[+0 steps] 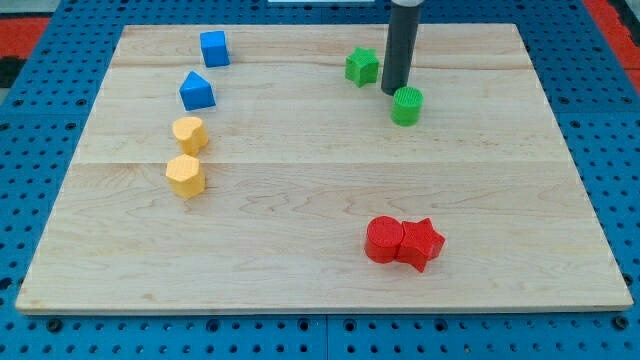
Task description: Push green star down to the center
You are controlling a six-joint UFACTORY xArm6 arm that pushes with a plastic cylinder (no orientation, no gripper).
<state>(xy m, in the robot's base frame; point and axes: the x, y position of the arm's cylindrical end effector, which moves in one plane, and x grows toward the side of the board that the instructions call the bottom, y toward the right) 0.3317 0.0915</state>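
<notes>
Wooden board (pixel 320 160); blue (pixel 214 48), yellow (pixel 189 133), red (pixel 384 240) blocks; perhaps green cylinder (pixel 407 105).

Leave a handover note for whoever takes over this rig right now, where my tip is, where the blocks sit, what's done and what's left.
My tip rests on the board between the green star, on the view's left, and the green cylinder, on the view's lower right.
The green star sits near the view's top edge, right of middle.
Done: nothing visible; the star is not at the center.
Left: get above the star and push it down and slightly left.
</notes>
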